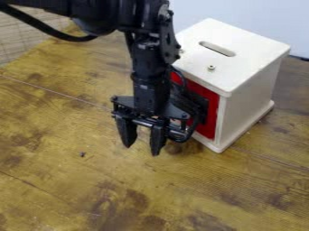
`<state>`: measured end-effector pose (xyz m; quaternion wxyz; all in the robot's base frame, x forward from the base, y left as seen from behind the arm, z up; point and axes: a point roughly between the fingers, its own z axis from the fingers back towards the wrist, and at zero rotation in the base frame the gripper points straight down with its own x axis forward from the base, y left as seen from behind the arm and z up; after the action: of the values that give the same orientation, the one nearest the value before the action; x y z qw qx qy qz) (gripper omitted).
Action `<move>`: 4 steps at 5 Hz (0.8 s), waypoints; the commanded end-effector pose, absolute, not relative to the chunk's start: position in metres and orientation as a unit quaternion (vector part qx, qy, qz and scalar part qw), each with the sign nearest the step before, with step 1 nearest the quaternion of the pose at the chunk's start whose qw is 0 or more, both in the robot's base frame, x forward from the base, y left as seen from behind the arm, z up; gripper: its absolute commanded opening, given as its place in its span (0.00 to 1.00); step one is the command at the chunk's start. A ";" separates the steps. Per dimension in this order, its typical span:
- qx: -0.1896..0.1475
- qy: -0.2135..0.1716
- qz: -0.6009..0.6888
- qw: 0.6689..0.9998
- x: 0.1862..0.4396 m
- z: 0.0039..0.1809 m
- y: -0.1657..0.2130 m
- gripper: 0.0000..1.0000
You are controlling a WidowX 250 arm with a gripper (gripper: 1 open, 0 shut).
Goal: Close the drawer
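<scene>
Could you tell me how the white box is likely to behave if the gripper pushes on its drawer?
The white box looks rigid, with flat, straight-edged panels. Its broad, squared base probably resists tipping, though it might slide, as nothing visible fastens it down.

Counted up: one black metal robot arm [147, 72], one black two-fingered claw [143, 144], one white cube-shaped box [248, 86] with one slot [218, 49], one red-fronted drawer [211, 110], one brown wooden counter [72, 180].

Light was bright and even; soft shadow darkened the table beside the white box [248, 68], whose top looked palest.
</scene>
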<state>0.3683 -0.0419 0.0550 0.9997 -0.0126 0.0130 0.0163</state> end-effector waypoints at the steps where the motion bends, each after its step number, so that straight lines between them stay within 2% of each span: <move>1: -0.016 -0.045 -0.002 0.999 0.373 0.090 -0.055 1.00; 4: -0.010 -0.066 -0.011 0.998 0.374 0.088 -0.061 1.00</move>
<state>0.3698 -0.0530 0.0487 0.9999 -0.0050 -0.0109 0.0010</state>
